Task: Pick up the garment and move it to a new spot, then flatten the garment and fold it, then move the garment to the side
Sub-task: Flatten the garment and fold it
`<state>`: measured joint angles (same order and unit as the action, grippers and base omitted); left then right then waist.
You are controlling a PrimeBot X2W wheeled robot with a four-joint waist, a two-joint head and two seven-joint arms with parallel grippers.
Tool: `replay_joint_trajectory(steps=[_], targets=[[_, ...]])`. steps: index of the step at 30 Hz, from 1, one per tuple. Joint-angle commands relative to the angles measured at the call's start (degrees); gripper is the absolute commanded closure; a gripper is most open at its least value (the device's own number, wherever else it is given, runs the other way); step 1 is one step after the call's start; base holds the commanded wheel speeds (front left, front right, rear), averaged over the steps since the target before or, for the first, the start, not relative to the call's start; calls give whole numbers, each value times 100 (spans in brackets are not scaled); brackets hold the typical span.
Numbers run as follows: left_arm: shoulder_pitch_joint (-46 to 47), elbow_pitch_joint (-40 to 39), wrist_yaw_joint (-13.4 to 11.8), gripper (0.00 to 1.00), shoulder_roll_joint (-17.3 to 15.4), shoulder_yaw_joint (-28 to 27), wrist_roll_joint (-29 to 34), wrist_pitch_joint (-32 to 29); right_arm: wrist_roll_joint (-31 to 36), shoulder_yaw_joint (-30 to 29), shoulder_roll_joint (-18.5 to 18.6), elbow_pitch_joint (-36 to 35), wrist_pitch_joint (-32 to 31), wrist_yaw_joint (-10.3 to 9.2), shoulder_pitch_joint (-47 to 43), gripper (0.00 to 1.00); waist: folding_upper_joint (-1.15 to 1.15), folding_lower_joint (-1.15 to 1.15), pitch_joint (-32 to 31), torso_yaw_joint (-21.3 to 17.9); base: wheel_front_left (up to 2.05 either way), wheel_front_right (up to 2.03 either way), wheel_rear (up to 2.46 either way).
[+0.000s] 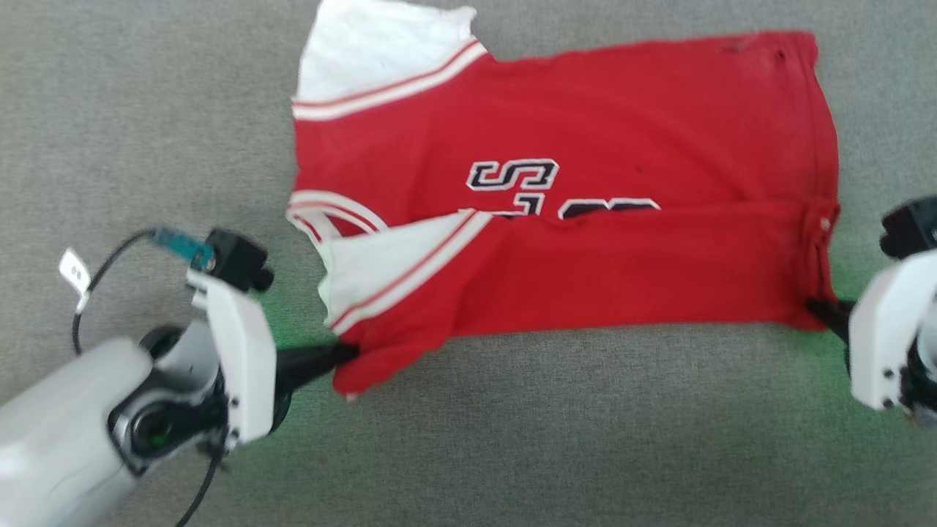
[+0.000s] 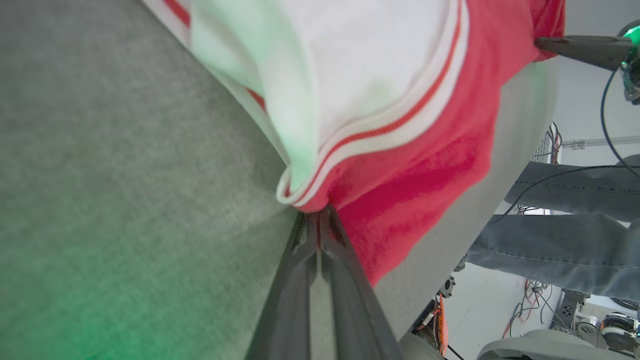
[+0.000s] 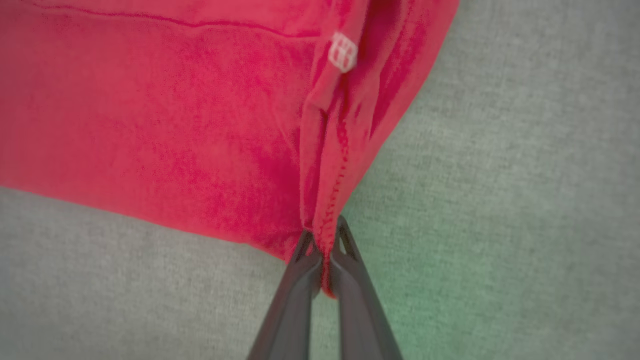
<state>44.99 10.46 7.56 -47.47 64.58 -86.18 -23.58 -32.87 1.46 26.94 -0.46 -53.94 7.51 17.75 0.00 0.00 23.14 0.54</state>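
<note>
The red garment (image 1: 585, 256) lies spread across the grey surface, its near half folded over so the black letters and number are partly covered. White sleeves with red-striped trim show at its left end. My left gripper (image 1: 350, 353) is shut on the garment's near left corner; in the left wrist view that gripper (image 2: 318, 216) pinches red cloth (image 2: 415, 170) just below the striped trim. My right gripper (image 1: 818, 309) is shut on the near right corner; the right wrist view has the hem (image 3: 327, 220) clamped at the gripper (image 3: 324, 239).
Grey felt-like surface (image 1: 512, 439) runs all around the garment. In the left wrist view a person's legs in jeans (image 2: 565, 250) stand beyond the surface's edge, with cables and equipment near them. A cable with a white tag (image 1: 75, 272) loops off my left wrist.
</note>
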Motion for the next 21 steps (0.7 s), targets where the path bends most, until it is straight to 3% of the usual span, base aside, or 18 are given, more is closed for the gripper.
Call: replay_joint_trajectory(steps=[1,13,17,20,21], targets=[[-148,-45,-20,100,-78,44,-2,25,-20,-42,45,-56,-35,-5,-142,100,0,0,-62,33,0,0,0],[-1099,-1574,-125,100,-1328,94,-35,684,-227,-663,302,-1320,-559,-5,-1592,100,0,0,-120,59,0,0,0],[-1265,-2025,-256,100,-1527,133,1,782,-291,-847,266,-1524,-630,-5,-1846,100,0,0,-92,70,0,0,0],[-1249,-2141,-346,100,-1500,69,63,927,-249,-896,212,-1584,-548,-5,-1883,100,0,0,-99,81,0,0,0],[-1214,-2121,-378,100,-1476,20,81,1014,-197,-923,180,-1598,-486,-5,-1854,67,0,0,-103,80,0,0,0]])
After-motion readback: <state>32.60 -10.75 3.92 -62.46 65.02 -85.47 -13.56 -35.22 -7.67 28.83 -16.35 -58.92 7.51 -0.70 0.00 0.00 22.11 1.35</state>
